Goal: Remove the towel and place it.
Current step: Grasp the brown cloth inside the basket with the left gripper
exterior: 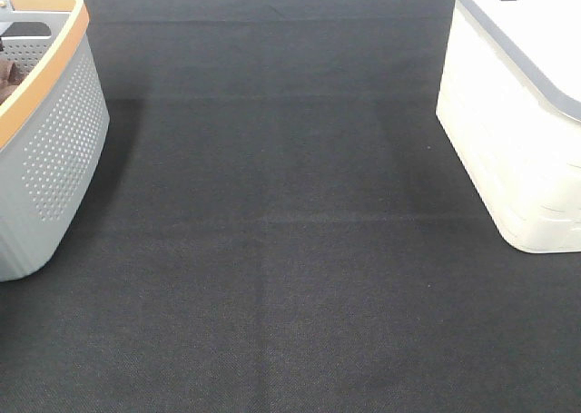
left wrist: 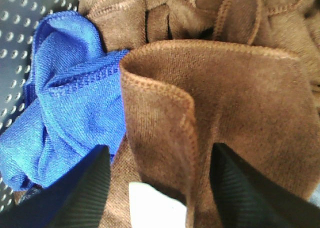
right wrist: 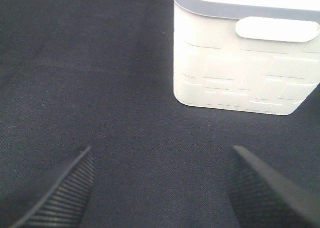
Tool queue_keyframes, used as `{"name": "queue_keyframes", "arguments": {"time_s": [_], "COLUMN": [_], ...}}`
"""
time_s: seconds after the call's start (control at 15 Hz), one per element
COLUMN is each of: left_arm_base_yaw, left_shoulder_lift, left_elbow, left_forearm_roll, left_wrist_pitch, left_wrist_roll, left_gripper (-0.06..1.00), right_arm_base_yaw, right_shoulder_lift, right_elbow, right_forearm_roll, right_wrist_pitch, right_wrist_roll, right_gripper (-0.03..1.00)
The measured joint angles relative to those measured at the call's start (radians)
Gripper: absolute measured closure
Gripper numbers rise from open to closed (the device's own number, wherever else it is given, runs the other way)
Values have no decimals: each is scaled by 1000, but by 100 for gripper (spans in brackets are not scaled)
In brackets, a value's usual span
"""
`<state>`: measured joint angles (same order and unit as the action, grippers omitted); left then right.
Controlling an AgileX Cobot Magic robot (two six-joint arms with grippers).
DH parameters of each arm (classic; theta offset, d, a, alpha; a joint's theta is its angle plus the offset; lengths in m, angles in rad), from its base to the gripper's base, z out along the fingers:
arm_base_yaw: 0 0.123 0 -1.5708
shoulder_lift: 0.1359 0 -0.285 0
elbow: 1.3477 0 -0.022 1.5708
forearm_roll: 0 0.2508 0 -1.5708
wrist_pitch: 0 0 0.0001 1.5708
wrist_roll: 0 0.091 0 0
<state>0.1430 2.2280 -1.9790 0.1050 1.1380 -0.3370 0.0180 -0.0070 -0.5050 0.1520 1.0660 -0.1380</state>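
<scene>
In the left wrist view the towel [left wrist: 240,102], reddish-brown with a stitched hem, stands up in a fold inside the grey basket [left wrist: 20,17]. Its white tag [left wrist: 150,208] lies low between the fingers. My left gripper [left wrist: 160,198] straddles that fold with its jaws wide apart. Both fingers stand just off it. My right gripper [right wrist: 160,188] hangs open over the black mat with nothing between its fingers. Neither gripper shows in the exterior high view.
A blue cloth [left wrist: 70,107] lies crumpled beside the towel, and more brown cloth [left wrist: 200,12] is bunched behind it. The grey, orange-rimmed basket [exterior: 54,150] stands at the left of the black mat [exterior: 272,250]. A white basket [exterior: 517,113] with a grey rim [right wrist: 240,67] stands at the right.
</scene>
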Motion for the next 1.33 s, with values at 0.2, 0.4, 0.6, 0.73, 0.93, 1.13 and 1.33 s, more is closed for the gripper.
{"name": "queue_keyframes", "arguments": {"time_s": [0.2, 0.4, 0.6, 0.73, 0.93, 1.13, 1.33], "left_arm_base_yaw": [0, 0, 0, 0, 0, 0, 0], "left_shoulder_lift": [1, 1, 1, -11, -116, -202, -343], "left_elbow": [-24, -25, -32, -46, -56, -58, -58], "left_forearm_roll": [32, 40, 63, 63, 35, 1, -45], "left_wrist_pitch": [8, 32, 68, 70, 73, 75, 76], "left_wrist_roll": [20, 86, 107, 109, 133, 153, 178], "left_gripper": [66, 86, 94, 94, 94, 94, 94], "right_arm_base_yaw": [0, 0, 0, 0, 0, 0, 0], "right_shoulder_lift": [0, 0, 0, 0, 0, 0, 0], "right_elbow": [0, 0, 0, 0, 0, 0, 0], "right_forearm_roll": [0, 0, 0, 0, 0, 0, 0], "right_wrist_pitch": [0, 0, 0, 0, 0, 0, 0], "right_wrist_roll": [0, 0, 0, 0, 0, 0, 0], "right_gripper": [27, 27, 27, 27, 27, 27, 27]}}
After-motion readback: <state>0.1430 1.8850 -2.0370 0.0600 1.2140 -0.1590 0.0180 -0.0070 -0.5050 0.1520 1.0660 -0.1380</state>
